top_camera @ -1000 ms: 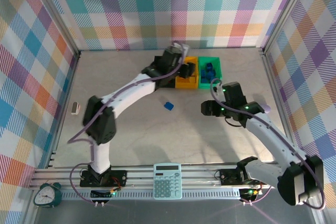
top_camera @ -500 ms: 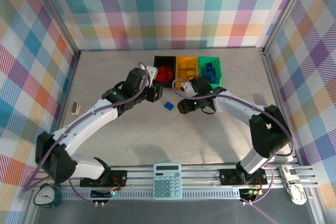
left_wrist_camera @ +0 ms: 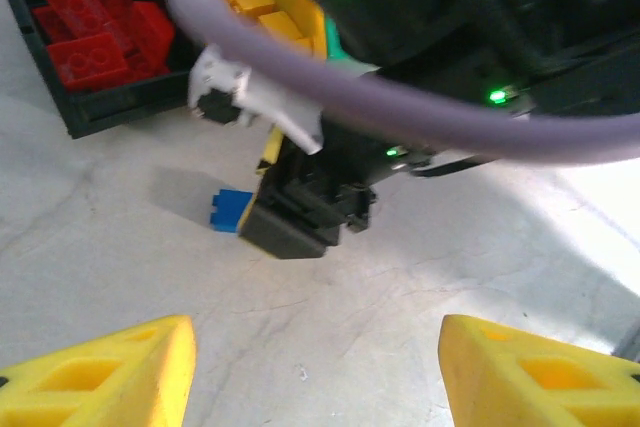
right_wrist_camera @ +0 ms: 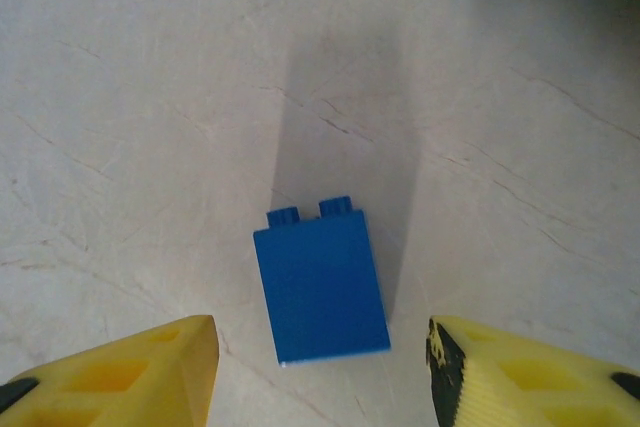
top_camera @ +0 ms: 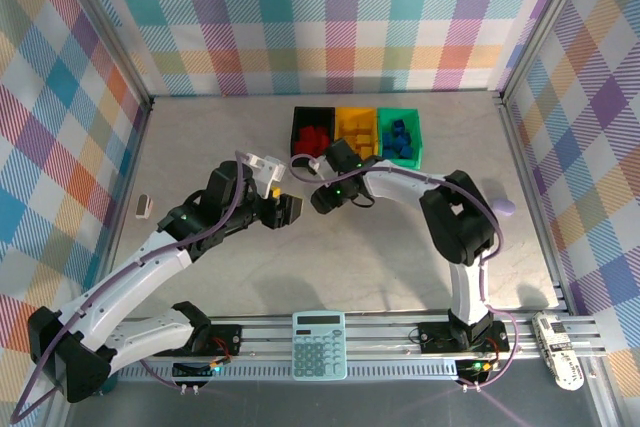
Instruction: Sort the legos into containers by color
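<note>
Right claw (top_camera: 323, 198) hangs low over the surface (top_camera: 200, 147), just in front of the bins. It is released: its two yellow fingers (right_wrist_camera: 120, 372) stand apart w/ a gap each side of a loose lego, a blue brick (right_wrist_camera: 320, 282). The brick lies on its side on the surface, studs pointing sideways, a little skewed to the fingers. Left claw (left_wrist_camera: 315, 372) is also released, w/ nothing betw. its fingers, hovering just beside the right one and facing it. Black bin (top_camera: 296, 137) has red bricks, yellow bin (top_camera: 356, 109) yellow ones, green bin (top_camera: 419, 142) blue ones.

Prob. best way: drop till the fingertips nearly meet the surface and centre on the brick. Twist slightly to square up w/ its smooth sides, clench there and not on the studs, lift straight, then carry to the green bin. Left arm should give room; the two look close enough to bump.

Writing: none legible. A teal calculator (top_camera: 319, 344) sits at the near edge, key marks too small to read.
</note>
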Motion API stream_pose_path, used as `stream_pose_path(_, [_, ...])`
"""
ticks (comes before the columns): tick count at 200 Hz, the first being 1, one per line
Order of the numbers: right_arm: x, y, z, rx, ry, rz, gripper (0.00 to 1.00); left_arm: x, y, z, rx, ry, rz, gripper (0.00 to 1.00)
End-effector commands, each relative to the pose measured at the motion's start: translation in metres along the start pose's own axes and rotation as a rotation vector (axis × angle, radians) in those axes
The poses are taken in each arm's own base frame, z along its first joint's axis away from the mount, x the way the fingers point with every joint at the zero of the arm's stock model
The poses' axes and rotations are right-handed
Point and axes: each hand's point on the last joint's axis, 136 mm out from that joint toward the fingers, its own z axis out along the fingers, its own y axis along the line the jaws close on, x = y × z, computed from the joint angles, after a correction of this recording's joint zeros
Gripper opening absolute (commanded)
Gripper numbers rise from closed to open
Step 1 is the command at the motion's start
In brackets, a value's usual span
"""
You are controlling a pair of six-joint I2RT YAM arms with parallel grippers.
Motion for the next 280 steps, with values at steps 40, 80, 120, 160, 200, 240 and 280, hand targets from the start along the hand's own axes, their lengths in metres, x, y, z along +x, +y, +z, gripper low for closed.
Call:
stream_pose_path(40, [0.0, -0.002, 0.014, 0.039, 0.028, -0.023, 0.54, 0.001, -0.014, -0.002, 0.076, 0.004, 0.021, 0.65])
stream_pose_path(80, [0.003, -0.003, 0.021, 0.04, 0.045, -0.023, 0.5, 0.003, -0.015, -0.004, 0.078, 0.008, 0.021, 0.65])
stream_pose_path(120, [0.003, -0.003, 0.022, 0.042, 0.05, -0.032, 0.39, 0.002, -0.019, -0.007, 0.1, 0.008, 0.02, 0.65])
stream_pose_path(160, [-0.003, -0.002, 0.007, 0.05, 0.022, -0.023, 0.3, 0.001, -0.022, -0.008, 0.116, 0.004, 0.02, 0.65])
stream_pose_path(200, [-0.017, -0.007, -0.035, 0.046, -0.038, 0.008, 0.29, 0.001, -0.022, -0.008, 0.113, 0.004, 0.021, 0.65])
stream_pose_path(240, [-0.023, -0.029, -0.088, 0.072, -0.114, 0.071, 0.28, 0.001, -0.025, -0.009, 0.127, 0.003, 0.025, 0.65])
stream_pose_path(280, [-0.024, -0.084, -0.138, 0.171, -0.192, 0.19, 0.28, -0.002, -0.029, -0.012, 0.144, -0.009, 0.032, 0.65])
